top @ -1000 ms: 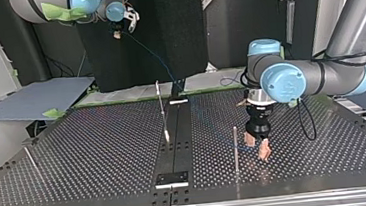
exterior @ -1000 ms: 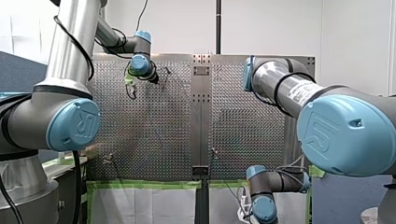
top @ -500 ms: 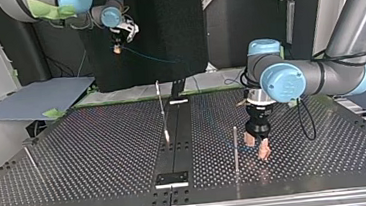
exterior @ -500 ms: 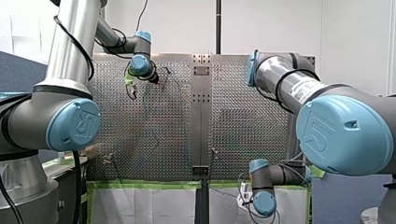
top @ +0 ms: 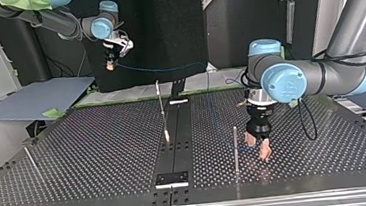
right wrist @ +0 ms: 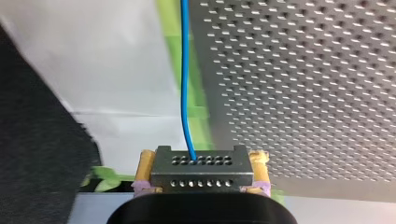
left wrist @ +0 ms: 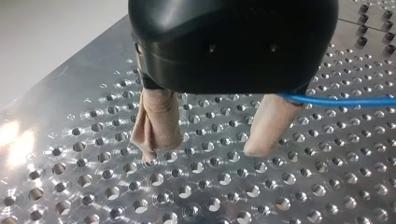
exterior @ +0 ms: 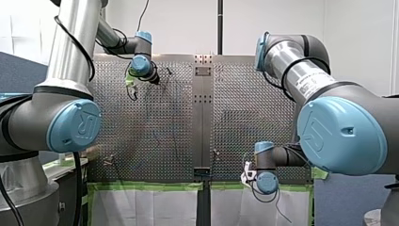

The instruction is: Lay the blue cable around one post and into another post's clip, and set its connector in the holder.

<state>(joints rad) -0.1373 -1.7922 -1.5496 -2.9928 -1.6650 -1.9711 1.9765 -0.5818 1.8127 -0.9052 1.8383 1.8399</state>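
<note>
Two grippers: R gripper [top: 111,65] clamping connector [right wrist: 202,168] has dropped lower in top view; L gripper [left wrist: 203,150] agape, empty.

Clamped in right tool [right wrist: 201,161]: grey connector [right wrist: 201,173]; blue cable [right wrist: 185,70] runs ahead, seemingly beside perforated table [right wrist: 303,70].

The blue cable [right wrist: 185,70] is cut off at the right wrist view's edge. The near end of the connector [right wrist: 201,169] is hidden by the right end effector [right wrist: 202,161].

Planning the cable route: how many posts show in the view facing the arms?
3: a left post, a middle post, a post beside my left pincer. More may be hidden.
</note>
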